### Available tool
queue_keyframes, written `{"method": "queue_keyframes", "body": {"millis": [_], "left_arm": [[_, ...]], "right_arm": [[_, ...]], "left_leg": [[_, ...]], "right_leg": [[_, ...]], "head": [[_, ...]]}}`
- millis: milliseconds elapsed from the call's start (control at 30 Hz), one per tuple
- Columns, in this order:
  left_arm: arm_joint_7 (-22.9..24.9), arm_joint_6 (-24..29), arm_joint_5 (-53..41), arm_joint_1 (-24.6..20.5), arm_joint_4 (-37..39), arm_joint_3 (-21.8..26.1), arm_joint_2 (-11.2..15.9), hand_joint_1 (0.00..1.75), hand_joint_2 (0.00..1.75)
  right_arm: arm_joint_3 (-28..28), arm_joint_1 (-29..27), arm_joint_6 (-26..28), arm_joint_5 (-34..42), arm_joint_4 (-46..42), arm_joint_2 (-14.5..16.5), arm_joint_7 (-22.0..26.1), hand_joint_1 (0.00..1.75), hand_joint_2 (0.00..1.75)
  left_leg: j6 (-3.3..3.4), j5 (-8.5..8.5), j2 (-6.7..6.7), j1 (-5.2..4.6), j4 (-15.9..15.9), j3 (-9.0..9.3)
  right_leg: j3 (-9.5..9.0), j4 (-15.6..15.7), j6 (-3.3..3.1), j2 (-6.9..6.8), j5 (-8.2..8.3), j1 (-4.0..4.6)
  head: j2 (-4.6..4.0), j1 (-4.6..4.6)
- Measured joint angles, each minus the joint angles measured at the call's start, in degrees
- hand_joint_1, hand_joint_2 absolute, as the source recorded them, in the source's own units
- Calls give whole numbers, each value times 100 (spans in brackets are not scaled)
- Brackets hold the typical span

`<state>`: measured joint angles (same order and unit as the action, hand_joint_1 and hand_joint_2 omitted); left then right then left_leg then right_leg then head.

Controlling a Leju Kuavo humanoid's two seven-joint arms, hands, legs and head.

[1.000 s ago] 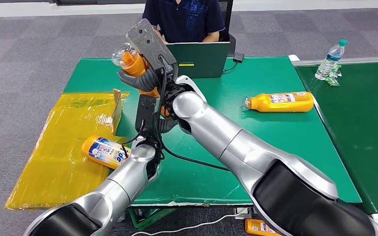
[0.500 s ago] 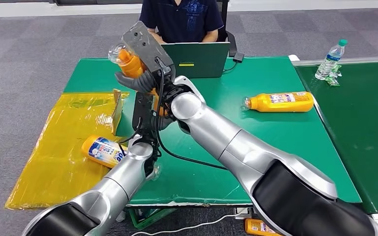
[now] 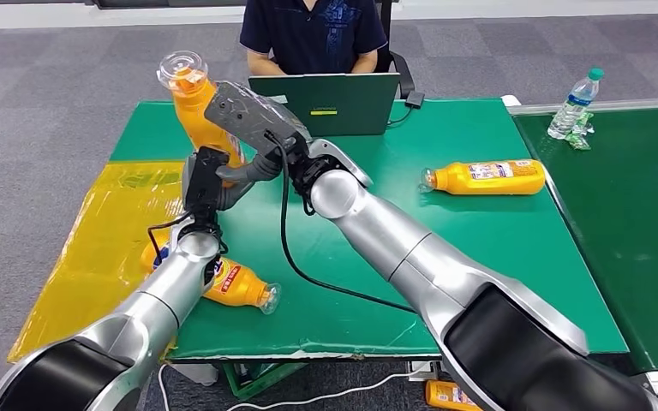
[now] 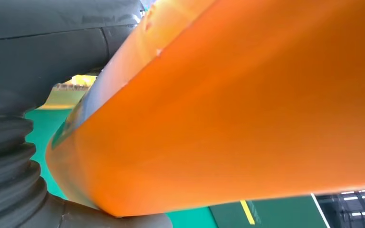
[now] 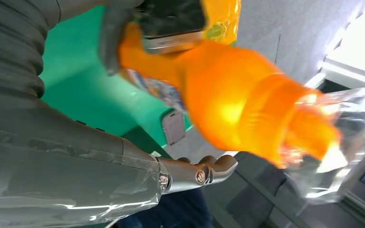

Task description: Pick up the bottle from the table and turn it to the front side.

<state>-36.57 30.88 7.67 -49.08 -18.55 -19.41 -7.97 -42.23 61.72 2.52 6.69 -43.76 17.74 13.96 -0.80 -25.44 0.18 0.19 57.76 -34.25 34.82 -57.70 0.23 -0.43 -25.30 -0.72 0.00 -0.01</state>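
An orange bottle [image 3: 195,110] with a clear cap is held in the air above the green table's [image 3: 445,231] left part, nearly upright with the cap up and leaning a little left. My right hand [image 3: 244,117] is letting go of its middle on the right. My left hand [image 3: 209,181] holds its lower end from below. In the left wrist view the orange bottle [image 4: 247,118] lies close against my left hand [image 4: 47,52]. In the right wrist view my left hand wraps the bottle [image 5: 233,99] below its neck, and part of the label shows.
A second orange bottle [image 3: 242,287] lies on the table under my left arm, and a third [image 3: 484,177] lies at the right. A person [image 3: 313,30] sits behind a laptop [image 3: 326,101]. A yellow sheet [image 3: 103,248] covers the left side. A water bottle [image 3: 576,103] stands on the neighbouring table.
My left hand has carried the bottle to the left and tipped it upright, cap now pointing up. My left arm has swung left, uncovering the neck of the bottle lying under it.
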Motion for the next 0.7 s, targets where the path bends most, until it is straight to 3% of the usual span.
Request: {"method": "queue_keyframes", "body": {"millis": [200, 333, 433, 567, 700], "left_arm": [[95, 274, -252, -73, 8, 8, 156, 175, 175], [386, 645, -985, -129, 14, 14, 516, 175, 175], [802, 831, -2045, -138, -15, 88, 931, 175, 175], [1345, 870, -4039, -98, -144, 595, 1520, 175, 175], [1804, 793, -5441, -72, -148, 949, 2019, 175, 175]], "right_arm": [[108, -142, -67, -330, -10, -83, -42, 0, 175], [408, -548, -347, -1044, -138, -373, 136, 0, 175], [788, -1043, -529, -1381, -257, -693, 418, 0, 175], [1297, -1693, -601, -1567, -295, -1099, 840, 0, 175], [1837, -2302, -516, -1662, -292, -1457, 1092, 0, 175]], "left_leg": [[0, 0, 0, 0, 0, -2], [0, 0, 1, 0, 0, 0], [0, 0, 2, 1, 0, 1], [-1, 0, 3, 5, 0, 0], [-2, -1, 3, 5, -1, -3]], "right_leg": [[0, 0, 0, -1, 0, -1], [0, 0, -2, 0, 2, 1], [0, 0, -6, 3, 4, 7], [2, 0, -7, 4, 3, 11], [4, 0, -10, 2, 0, 11]], "head": [[0, -1], [1, 0], [1, 0], [0, -2], [0, -1]]}}
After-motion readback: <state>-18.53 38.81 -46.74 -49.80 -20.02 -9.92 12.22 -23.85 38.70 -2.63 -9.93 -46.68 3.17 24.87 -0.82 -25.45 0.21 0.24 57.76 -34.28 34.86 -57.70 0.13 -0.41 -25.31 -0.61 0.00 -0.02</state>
